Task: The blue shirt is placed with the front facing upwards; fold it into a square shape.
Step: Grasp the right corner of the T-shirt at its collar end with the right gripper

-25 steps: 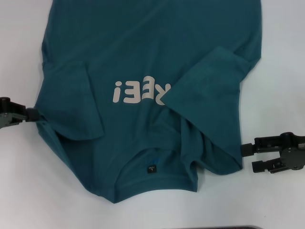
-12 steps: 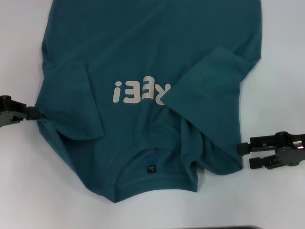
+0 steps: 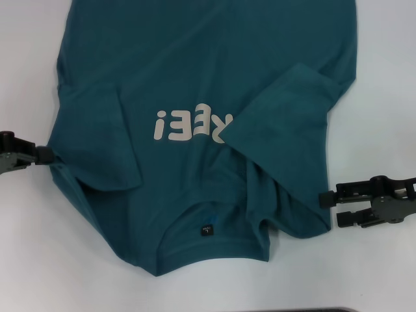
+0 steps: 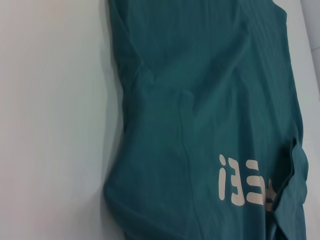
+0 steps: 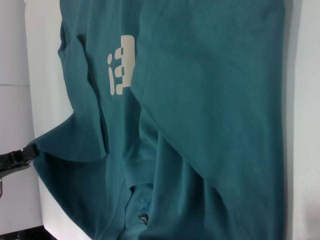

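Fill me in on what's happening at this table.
A two-armed robot is folding the blue shirt, which lies front up on the white table with both sleeves already folded inward. The left gripper is at the shirt's left edge. The right gripper, open, is at the right edge by the shoulder.

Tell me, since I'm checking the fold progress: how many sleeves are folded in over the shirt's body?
2: left sleeve beside the cream letters, right sleeve overlapping them, both on the blue shirt.
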Tool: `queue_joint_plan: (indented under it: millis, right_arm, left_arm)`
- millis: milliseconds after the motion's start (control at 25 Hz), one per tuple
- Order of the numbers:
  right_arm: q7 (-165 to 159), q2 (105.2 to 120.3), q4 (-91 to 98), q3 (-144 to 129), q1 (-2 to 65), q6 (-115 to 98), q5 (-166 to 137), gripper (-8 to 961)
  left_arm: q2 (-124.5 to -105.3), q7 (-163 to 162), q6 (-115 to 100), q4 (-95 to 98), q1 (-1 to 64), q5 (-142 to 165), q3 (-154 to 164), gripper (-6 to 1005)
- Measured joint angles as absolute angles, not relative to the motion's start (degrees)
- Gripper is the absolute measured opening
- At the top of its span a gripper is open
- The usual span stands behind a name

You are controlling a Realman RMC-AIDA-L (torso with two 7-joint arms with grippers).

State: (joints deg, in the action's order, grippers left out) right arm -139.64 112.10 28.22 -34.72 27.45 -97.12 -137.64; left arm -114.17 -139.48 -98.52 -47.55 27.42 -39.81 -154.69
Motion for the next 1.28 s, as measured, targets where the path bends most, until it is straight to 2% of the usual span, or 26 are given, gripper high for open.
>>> queue_joint_plan:
  millis: [800, 1280]
  right_arm:
    - [-141.9, 112.82, 28.2, -37.3, 29.4, -95.0, -137.6, 941]
    - [-140.2, 114.04, 28.1, -36.8, 30.9, -95.7, -134.8, 941]
  left_arm:
    - [-114.17, -139.4, -97.9, -47.4, 27.2, -40.0, -154.7, 0]
    - [-114.17, -139.4, -97.8, -47.3, 27.4, -40.1, -154.7, -1]
